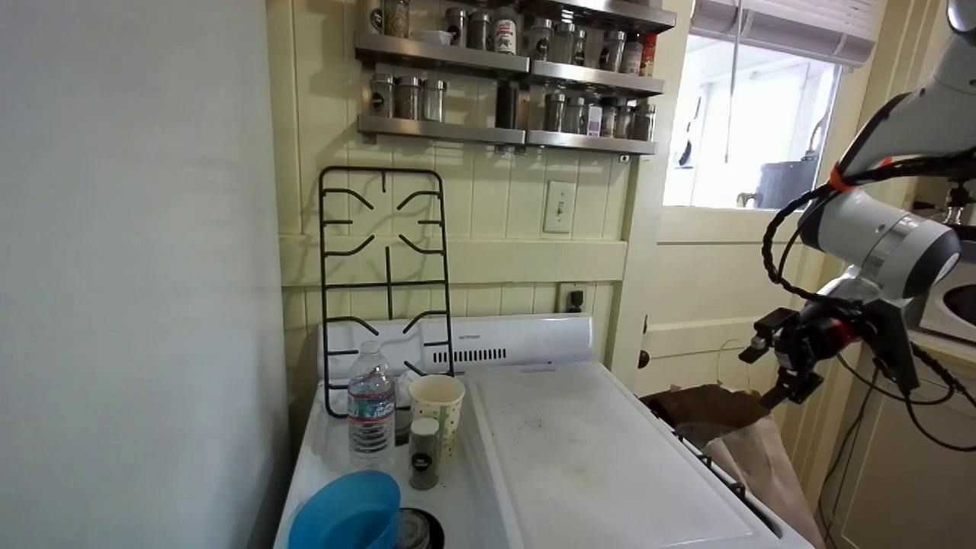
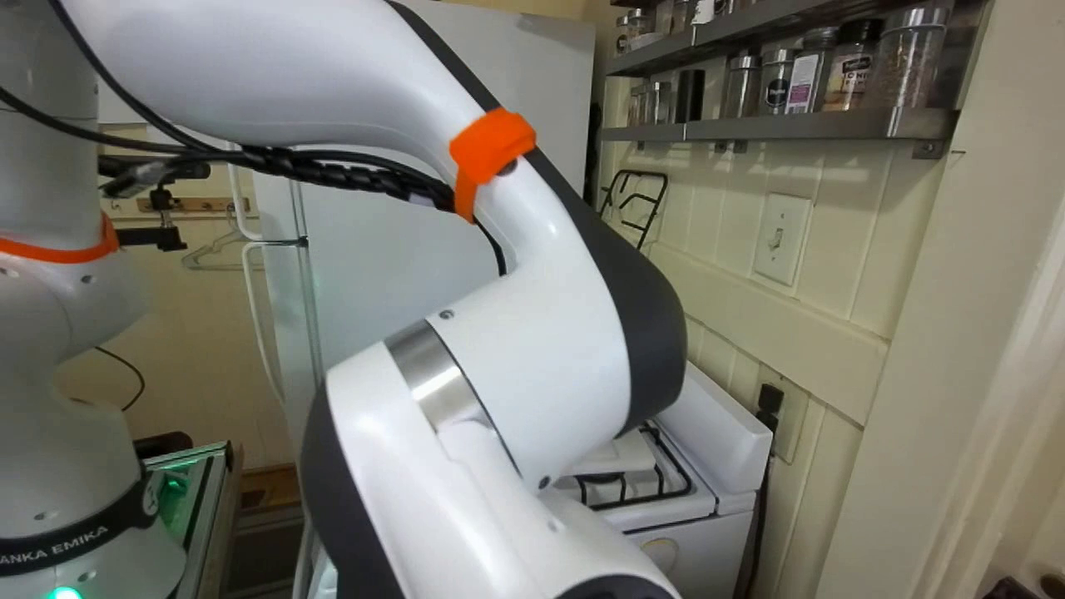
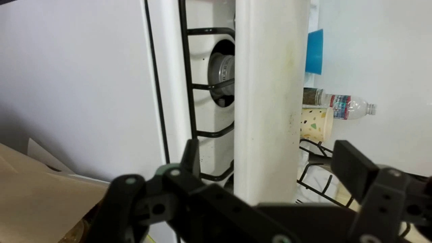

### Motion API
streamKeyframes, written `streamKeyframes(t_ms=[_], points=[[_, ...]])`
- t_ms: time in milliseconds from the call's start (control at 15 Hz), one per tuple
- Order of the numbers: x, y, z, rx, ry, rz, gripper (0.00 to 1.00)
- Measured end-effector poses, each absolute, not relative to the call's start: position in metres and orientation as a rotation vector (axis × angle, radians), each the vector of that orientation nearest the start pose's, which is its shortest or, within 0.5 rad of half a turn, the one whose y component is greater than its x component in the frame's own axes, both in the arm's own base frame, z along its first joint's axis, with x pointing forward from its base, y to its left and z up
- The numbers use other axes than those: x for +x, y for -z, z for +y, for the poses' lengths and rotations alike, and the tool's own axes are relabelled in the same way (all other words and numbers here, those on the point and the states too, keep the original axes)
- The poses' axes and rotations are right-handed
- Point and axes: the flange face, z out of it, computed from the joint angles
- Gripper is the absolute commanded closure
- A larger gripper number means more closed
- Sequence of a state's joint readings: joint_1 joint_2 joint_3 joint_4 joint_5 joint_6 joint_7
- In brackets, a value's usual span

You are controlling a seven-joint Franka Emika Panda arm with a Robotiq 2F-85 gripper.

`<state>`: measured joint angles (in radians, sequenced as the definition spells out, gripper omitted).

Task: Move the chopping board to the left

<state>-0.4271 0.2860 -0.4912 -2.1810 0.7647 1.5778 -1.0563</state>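
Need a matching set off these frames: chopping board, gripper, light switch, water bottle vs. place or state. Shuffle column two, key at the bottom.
Things
1. chopping board
2. gripper
3. light switch
4. water bottle

Places or states
A. wall-mounted below the spice shelves
B. lying over a black grate
C. standing near a patterned paper cup
D. jaws apart, holding nothing

Pairs: 1-B, 2-D, 3-A, 4-C

The robot's base point(image 2: 79, 516) reads "ANKA EMIKA".
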Motion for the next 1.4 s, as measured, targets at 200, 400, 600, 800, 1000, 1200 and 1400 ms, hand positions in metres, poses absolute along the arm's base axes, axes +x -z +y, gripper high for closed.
streamKeyframes(t_ms=[200, 400, 600, 800, 1000, 1200, 1400], points=[[0.350, -0.239, -0.333, -2.149, 0.023, 0.330, 0.00], [0.351, -0.241, -0.333, -2.149, 0.029, 0.326, 0.00], [0.356, -0.234, -0.325, -2.121, 0.062, 0.268, 0.00], [0.365, -0.215, -0.308, -2.031, 0.117, 0.160, 0.00], [0.370, -0.198, -0.296, -1.961, 0.154, 0.054, 0.00], [0.377, -0.188, -0.291, -1.908, 0.187, -0.011, 0.00], [0.383, -0.183, -0.293, -1.859, 0.239, 0.001, 0.00]])
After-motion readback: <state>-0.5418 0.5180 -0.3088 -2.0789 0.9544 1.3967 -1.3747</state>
